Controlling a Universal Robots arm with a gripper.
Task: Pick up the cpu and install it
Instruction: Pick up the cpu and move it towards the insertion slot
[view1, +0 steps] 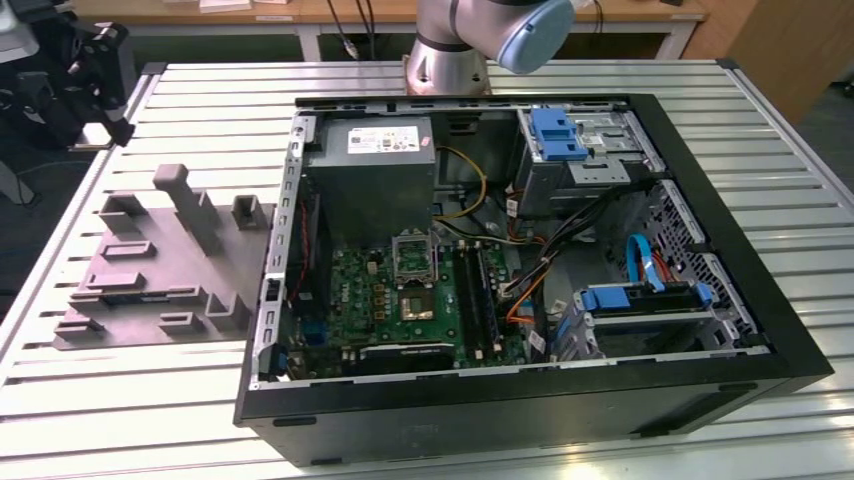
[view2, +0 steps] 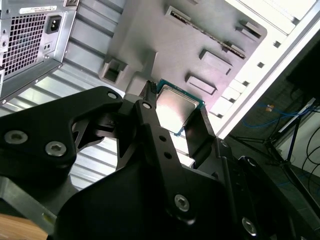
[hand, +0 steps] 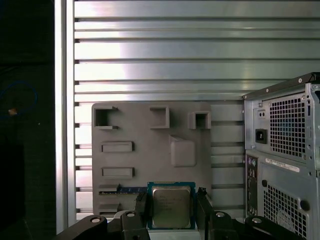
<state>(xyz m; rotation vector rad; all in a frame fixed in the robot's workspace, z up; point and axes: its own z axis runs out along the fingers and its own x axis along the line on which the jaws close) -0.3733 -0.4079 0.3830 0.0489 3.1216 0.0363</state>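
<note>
The cpu (view2: 176, 106), a small flat square chip with a silvery top and a green rim, sits between the black fingers (view2: 150, 122) of my gripper (view2: 175, 110), which is shut on its two opposite edges. In the first wrist view the cpu (hand: 171, 206) hangs high above the grey plastic tray (hand: 150, 150), with the gripper (hand: 171, 200) around it. The green motherboard (view1: 400, 300) lies inside the open computer case (view1: 534, 390), and its metal-framed socket (view1: 416, 300) is near the board's middle.
In the exterior view the grey tray (view1: 147, 290) with raised blocks lies at the case's left on the slatted metal table (view1: 134, 400). The power supply box (view1: 374, 170), cables, blue drive brackets (view1: 558, 135) and the arm's base (view1: 447, 70) crowd the case's far side.
</note>
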